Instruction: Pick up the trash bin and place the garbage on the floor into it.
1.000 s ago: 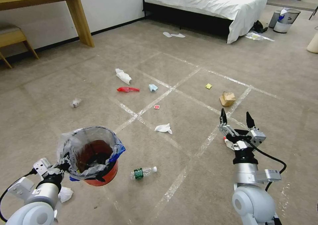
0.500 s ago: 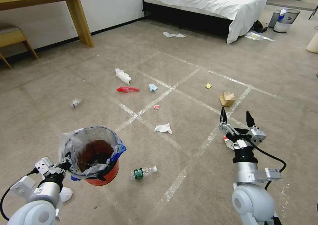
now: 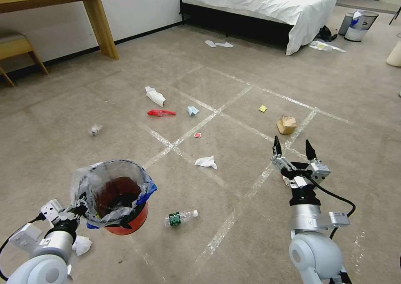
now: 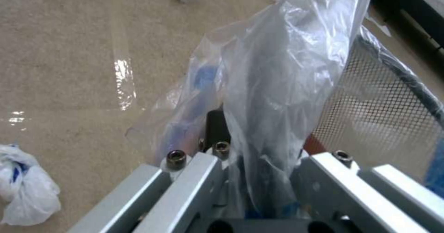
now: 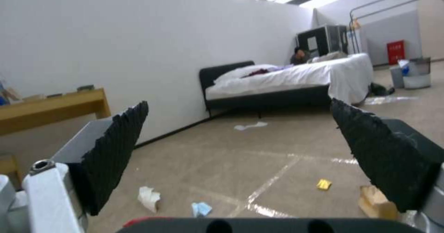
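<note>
Head view: first half of task looks done. Small round red trash bin w/ crinkled clear liner, blue edging [image 3: 119, 200], is up off the flat beige-tan carpet floor w/ shiny tape grid [image 3: 234, 87], held at its rim by left claw [image 3: 81, 209]. Rest is undone, as far as I can judge: garbage lies loose around the bin, e.g. green-labelled clear bottle [image 3: 180, 218] just beside it, white crumpled tissue [image 3: 206, 162] beyond the bottle, brown paper bag [image 3: 286, 125] well apart from the bin. Right claw [image 3: 291, 151] hangs in the air short of the bag, spread wide, empty.

Left wrist view: left claw [image 4: 259, 177] pinched on bin liner and rim; bagged white scrap [image 4: 25, 191] on carpet near the bin.

Right wrist view: right claw [image 5: 240, 149] wide apart, touching nothing; bag beside one tip.
</note>
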